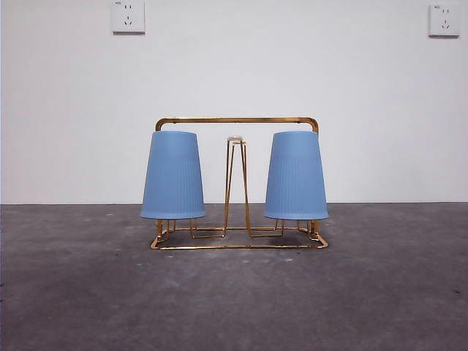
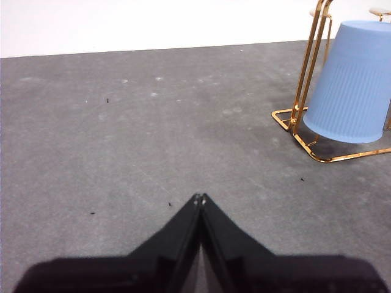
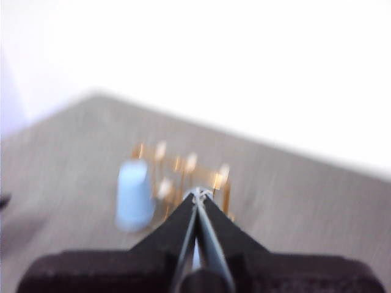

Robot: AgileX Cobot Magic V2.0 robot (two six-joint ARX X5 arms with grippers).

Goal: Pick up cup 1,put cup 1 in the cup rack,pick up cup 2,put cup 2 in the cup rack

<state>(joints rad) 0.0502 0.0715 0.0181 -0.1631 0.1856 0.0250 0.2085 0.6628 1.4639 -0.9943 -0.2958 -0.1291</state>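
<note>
Already both blue ribbed cups hang upside down on the gold wire cup rack (image 1: 238, 121): one cup (image 1: 172, 175) at the left end in the front view, the other cup (image 1: 295, 176) at the right end, with a bare hairpin prong (image 1: 235, 183) standing between them. The rack rests on the grey table (image 1: 234, 300) before a white wall (image 1: 234, 80) with two sockets. The left gripper (image 2: 200, 198) has its jaws pressed together, empty, well apart from the rack. The right gripper (image 3: 199, 194), blurred, also shows its jaws closed on nothing, away from the rack.
</note>
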